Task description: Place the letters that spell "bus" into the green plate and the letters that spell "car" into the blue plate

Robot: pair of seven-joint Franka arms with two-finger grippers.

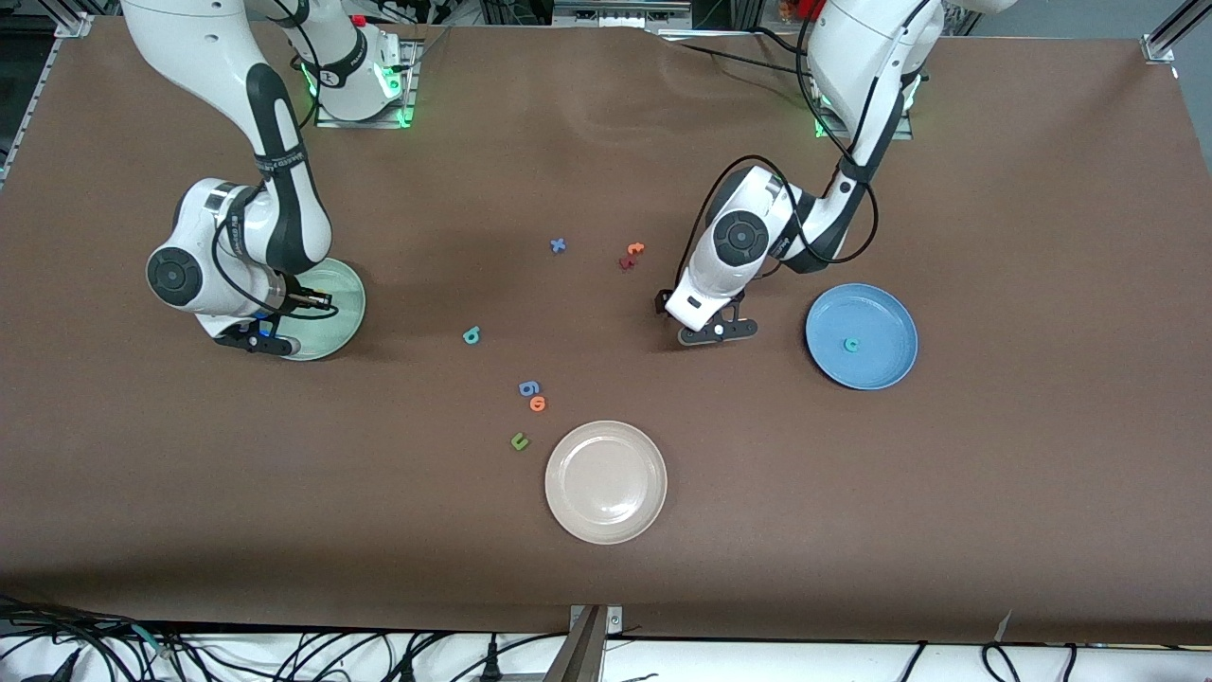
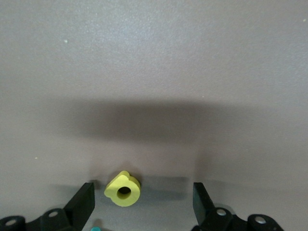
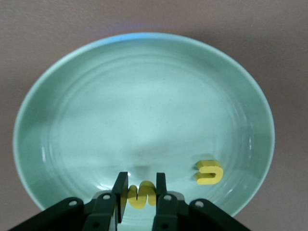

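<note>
My right gripper (image 3: 141, 186) hangs low over the green plate (image 3: 144, 96), shut on a yellow "s" (image 3: 143, 196). A yellow "u" (image 3: 209, 172) lies in that plate beside it. The teal "b" (image 1: 472, 334) lies on the table between the two arms. My left gripper (image 2: 142, 202) is down at the table between the orange "t" and the blue plate (image 1: 885, 369), open. The yellow "a" (image 2: 123, 189) lies on the table between its fingers (image 2: 83, 204), touching neither. A teal bit (image 2: 96, 228) shows by one finger. A teal "c" (image 1: 852, 345) lies in the blue plate.
A white plate (image 1: 606, 481) sits nearest the front camera. By it lie a green "u" (image 1: 519, 440), an orange "o" (image 1: 538, 404) and a blue "g" (image 1: 529, 388). A blue "x" (image 1: 559, 245), an orange "t" (image 1: 634, 249) and a red letter (image 1: 626, 262) lie toward the bases.
</note>
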